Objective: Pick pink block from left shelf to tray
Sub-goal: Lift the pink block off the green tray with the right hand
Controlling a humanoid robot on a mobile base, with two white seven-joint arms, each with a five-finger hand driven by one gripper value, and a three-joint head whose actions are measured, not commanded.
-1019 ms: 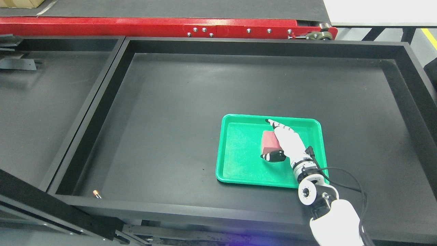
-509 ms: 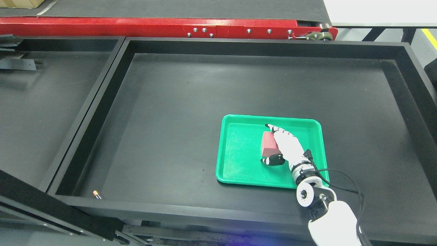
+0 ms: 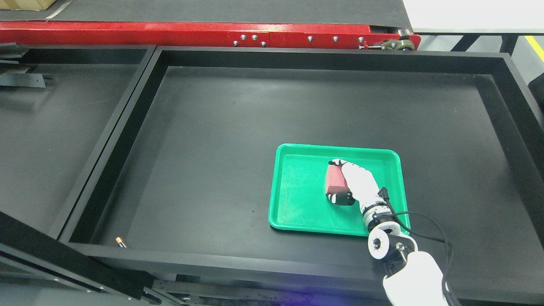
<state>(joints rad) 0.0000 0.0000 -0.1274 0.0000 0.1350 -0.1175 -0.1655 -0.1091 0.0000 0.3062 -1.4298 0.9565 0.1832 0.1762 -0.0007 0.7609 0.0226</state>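
A pink block point(image 3: 334, 176) lies inside the green tray point(image 3: 297, 195), at about the tray's middle. My right hand point(image 3: 337, 180) reaches in from the lower right and is shut on the block. Its white fingers point(image 3: 338, 162) curl over the block's far end, and the black-tipped thumb point(image 3: 340, 198) presses against the near end. The palm hides the block's right side. I cannot tell whether the block rests on the tray floor or is slightly lifted. The left arm is out of the picture.
The tray sits in a large black bin with raised walls point(image 3: 272, 57). A second black shelf point(image 3: 51, 140) lies to the left. A red beam point(image 3: 204, 37) runs along the back. A small orange-tipped cylinder point(image 3: 120, 242) lies in the bin's near-left corner. A cable point(image 3: 425, 219) loops from my wrist.
My right hand's fingers were stretched out along the block; they have now curled down over its far end, and the thumb has closed against its near end. The wrist drew back slightly.
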